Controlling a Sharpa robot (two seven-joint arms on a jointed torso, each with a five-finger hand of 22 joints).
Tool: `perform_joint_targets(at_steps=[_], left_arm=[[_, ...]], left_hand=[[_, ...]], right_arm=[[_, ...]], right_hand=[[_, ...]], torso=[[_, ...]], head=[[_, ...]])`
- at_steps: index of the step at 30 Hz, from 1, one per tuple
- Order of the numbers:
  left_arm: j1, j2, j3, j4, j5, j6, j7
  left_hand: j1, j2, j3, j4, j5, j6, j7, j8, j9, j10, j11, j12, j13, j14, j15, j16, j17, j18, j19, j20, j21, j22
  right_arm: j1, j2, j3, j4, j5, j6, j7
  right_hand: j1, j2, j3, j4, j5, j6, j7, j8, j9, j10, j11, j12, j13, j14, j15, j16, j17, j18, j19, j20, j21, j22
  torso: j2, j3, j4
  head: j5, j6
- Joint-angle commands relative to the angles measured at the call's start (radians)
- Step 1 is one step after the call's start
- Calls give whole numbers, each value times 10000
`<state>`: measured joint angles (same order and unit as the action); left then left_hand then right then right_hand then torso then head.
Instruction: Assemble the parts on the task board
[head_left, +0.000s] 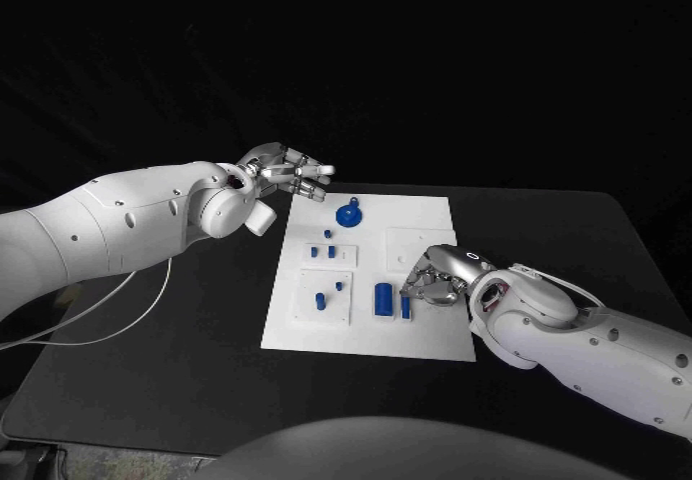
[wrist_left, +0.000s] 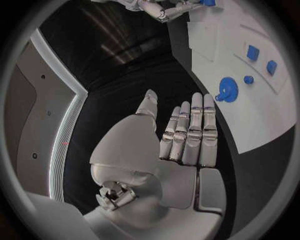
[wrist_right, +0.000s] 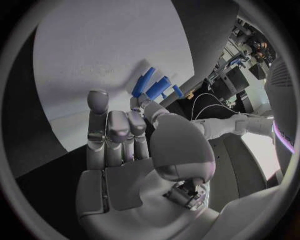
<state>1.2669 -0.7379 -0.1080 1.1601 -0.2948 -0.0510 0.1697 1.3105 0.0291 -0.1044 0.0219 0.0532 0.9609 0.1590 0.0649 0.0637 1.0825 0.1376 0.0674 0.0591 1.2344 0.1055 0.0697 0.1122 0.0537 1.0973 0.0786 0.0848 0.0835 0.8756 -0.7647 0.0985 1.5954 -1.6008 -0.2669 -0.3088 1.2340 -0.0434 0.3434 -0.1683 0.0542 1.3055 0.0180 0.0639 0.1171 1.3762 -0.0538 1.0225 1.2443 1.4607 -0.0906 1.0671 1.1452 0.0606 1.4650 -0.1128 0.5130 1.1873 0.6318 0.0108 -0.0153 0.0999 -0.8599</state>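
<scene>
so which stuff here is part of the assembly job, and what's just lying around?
Job:
- task board
- round blue part
- tall blue part
- small blue parts
- right hand, over the board
- left hand, off the board

Lying about:
- white cable
- black table

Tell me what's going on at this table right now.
A two-armed robot is working over a white task board that carries small blue parts. Its right hand is over the board beside an upright blue block, fingertips at a slimmer blue piece. Its left hand hovers empty off the board's far corner, near a round blue knob.
</scene>
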Motion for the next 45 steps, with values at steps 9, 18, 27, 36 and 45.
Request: perform_joint_targets(at_steps=[9, 18, 27, 36, 45], left_arm=[[-3, -8, 8, 25, -11, 77, 54], [-4, 5, 7, 16, -12, 88, 57], [-5, 7, 7, 13, -12, 93, 57], [-5, 14, 7, 6, -12, 101, 62], [-5, 3, 7, 6, -12, 105, 65]], left_hand=[[2, 95, -33, -39, -42, 55, 10, -3, 12, -34, 15, -14, 16, -61, -30, -34, 14, -87, -23, 62, 5, 8], [2, 95, -33, -39, -42, 55, 10, -3, 12, -34, 15, -14, 16, -61, -30, -34, 14, -87, -23, 62, 5, 8], [2, 95, -33, -39, -42, 55, 10, -3, 12, -34, 15, -14, 16, -61, -30, -34, 14, -87, -23, 62, 5, 8], [2, 95, -33, -39, -42, 55, 10, -3, 12, -34, 15, -14, 16, -61, -30, -34, 14, -87, -23, 62, 5, 8], [2, 95, -33, -39, -42, 55, 10, -3, 12, -34, 15, -14, 16, -61, -30, -34, 14, -87, -23, 62, 5, 8]], right_arm=[[-102, 68, -15, -122, -378, -182, 50], [-174, 119, -15, -203, -524, -414, 305], [-206, 134, -15, -229, -380, -974, 623], [-214, 132, -14, -218, -84, -1600, 928], [-221, 38, -3, -86, 424, -1983, 1058]], right_hand=[[259, 274, -269, -421, -63, 134, 104, 7, -9, 180, 65, 177, 216, 45, 3, 110, 75, -155, 437, -34, 165, 117], [343, 871, -1363, -804, -62, 135, 75, 3, -95, 263, 59, 167, 386, 46, 10, 139, 106, -184, 449, -31, 219, 233], [302, 995, -1579, -936, -63, 139, 61, 7, -130, 282, 52, 123, 416, 47, 2, 107, 77, -180, 446, -37, 192, 253], [300, 990, -1601, -953, -62, 146, 59, 7, -138, 277, 49, 82, 400, 46, -6, 87, 60, -173, 450, -44, 173, 245], [297, 1000, -1595, -960, -62, 144, 59, 6, -150, 277, 40, 53, 388, 47, -19, 86, 59, -159, 460, -57, 196, 251]], torso=[[10, -3, 6], [6, -8, 0], [-4, -2, -5], [-1, -4, -5], [-1, 1, -8]], head=[[-22, 9], [-15, -35], [-11, -34], [-16, -31], [-24, -28]])
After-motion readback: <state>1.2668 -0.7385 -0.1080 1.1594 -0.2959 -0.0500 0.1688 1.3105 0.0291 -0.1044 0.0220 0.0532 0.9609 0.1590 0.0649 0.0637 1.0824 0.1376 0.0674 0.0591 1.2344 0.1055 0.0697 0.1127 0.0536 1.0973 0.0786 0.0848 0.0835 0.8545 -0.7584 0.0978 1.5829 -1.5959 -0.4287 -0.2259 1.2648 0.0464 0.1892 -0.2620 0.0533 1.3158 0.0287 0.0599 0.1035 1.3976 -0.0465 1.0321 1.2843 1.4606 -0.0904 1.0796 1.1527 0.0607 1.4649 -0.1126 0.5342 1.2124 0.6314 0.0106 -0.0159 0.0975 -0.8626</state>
